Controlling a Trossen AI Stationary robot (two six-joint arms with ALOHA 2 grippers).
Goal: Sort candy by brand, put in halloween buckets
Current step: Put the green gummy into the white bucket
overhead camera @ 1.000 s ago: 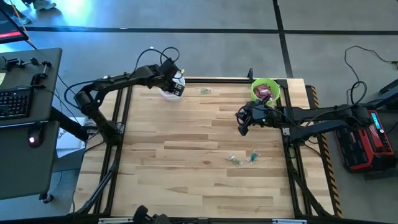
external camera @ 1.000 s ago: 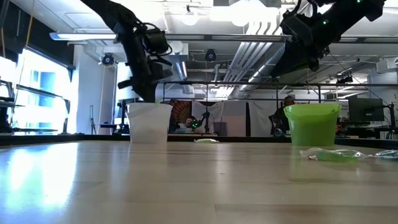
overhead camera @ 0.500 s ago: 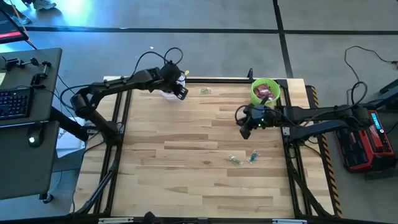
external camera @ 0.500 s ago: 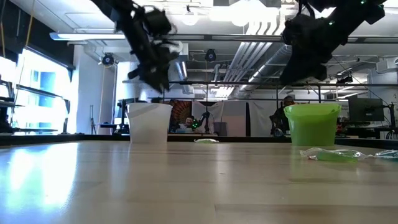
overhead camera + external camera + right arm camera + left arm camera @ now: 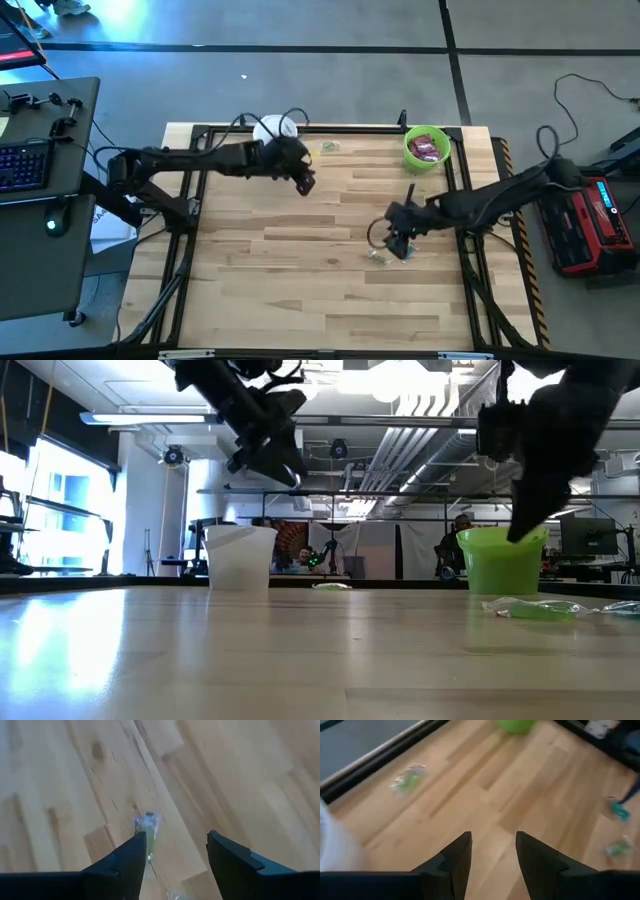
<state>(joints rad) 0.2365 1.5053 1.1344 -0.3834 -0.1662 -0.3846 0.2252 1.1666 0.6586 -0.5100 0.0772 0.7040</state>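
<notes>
Both tools away from the pails now — a change from a second ago, when the left tool [image 5: 305,181] sat at the white pail [image 5: 272,129] and the right tool [image 5: 398,243] hung just beside the green pail [image 5: 427,146].

Left tool out over bare bench [image 5: 300,280], past the white pail toward the middle, fingers [image 5: 454,860] parted to a moderate gap with nothing between them. Green candy [image 5: 328,146] at the far edge, between the two pails, in the left wrist view ahead and off to one side.

Right tool drawn back from the green pail and down over the loose pieces near the bench's right side, fingers [image 5: 129,860] spread wide, empty. One clear-wrapped green piece [image 5: 146,823] lying just ahead of the gap, close to one finger, untouched as far as can be seen. Bluish piece [image 5: 619,809] and a further green one [image 5: 619,846] near the right tool, seen from the left wrist.

Magenta packet [image 5: 427,148] already lying in the green pail. Contents of the white pail not readable from above.

Likely meaning: both tools opened on the way to the next pieces — right arm nearly lined up for its grasp, left arm probably heading for the candy by the far edge. A few small pieces left on the bench, so sorting well along but not finished.
</notes>
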